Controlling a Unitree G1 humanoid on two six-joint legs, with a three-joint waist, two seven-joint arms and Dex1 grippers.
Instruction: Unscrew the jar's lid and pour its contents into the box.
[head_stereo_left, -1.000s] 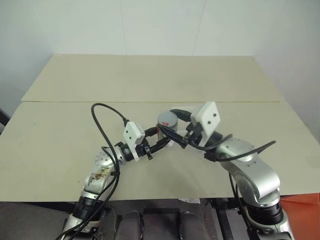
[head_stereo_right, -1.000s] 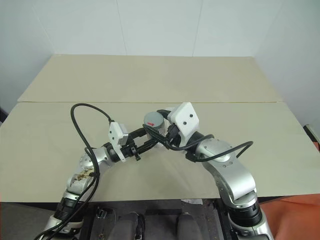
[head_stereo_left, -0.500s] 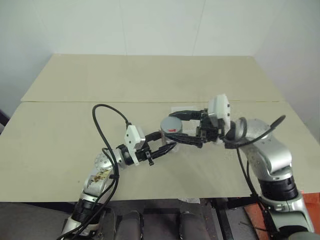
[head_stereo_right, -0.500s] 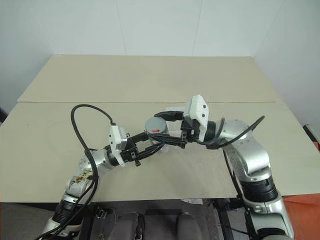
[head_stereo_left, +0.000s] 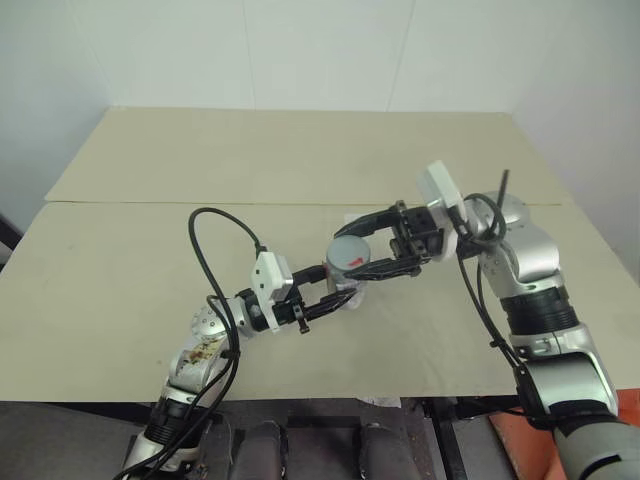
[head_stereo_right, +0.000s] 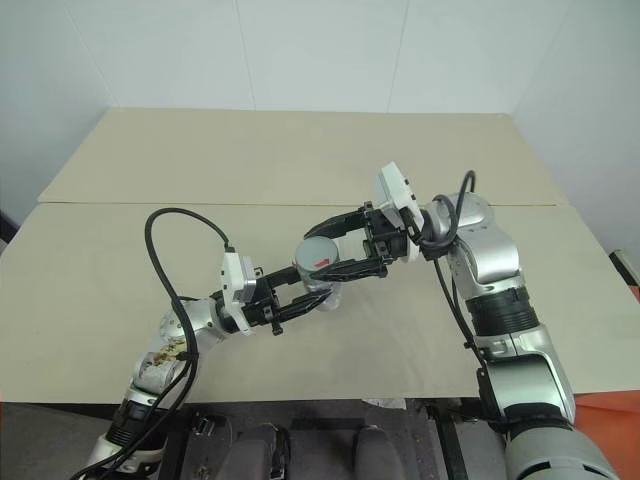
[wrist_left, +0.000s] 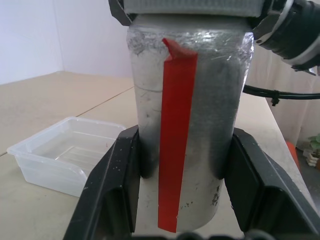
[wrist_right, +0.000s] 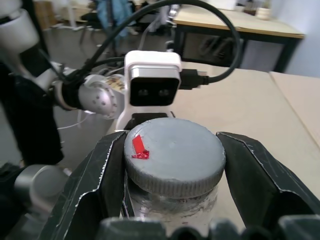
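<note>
Unscrewing step in hand, lid not yet off. Jar (wrist_left: 185, 135) held upright above the bench (head_stereo_left: 120, 270), just in front of the robot, clamped round its lower body by the left pincer (head_stereo_left: 335, 290), one black finger (wrist_left: 107, 185) on either side and the red label strip facing the wrist camera. Right pincer (wrist_right: 172, 170) reaching in level from the right, clenched on the lid (wrist_right: 175, 155), a finger (wrist_right: 250, 175) pressed to each side of the ribbed grey cap. Lid seated flat on the jar's mouth, no gap to be seen under its rim, a scrap of red tape on its top. Contents hard to make out through the cloudy wall; a few dark specks near the base. Box (wrist_left: 65, 152) resting on the bench just behind the jar, clear and seemingly empty.

Next, probably: more turning of the cap by the right wrist against a firm left hold, likely with a regrip between turns, then a straight lift once the thread lets go. After that, tipping over the box. Main risk: jar slipping round in the left grip rather than the lid loosening.
</note>
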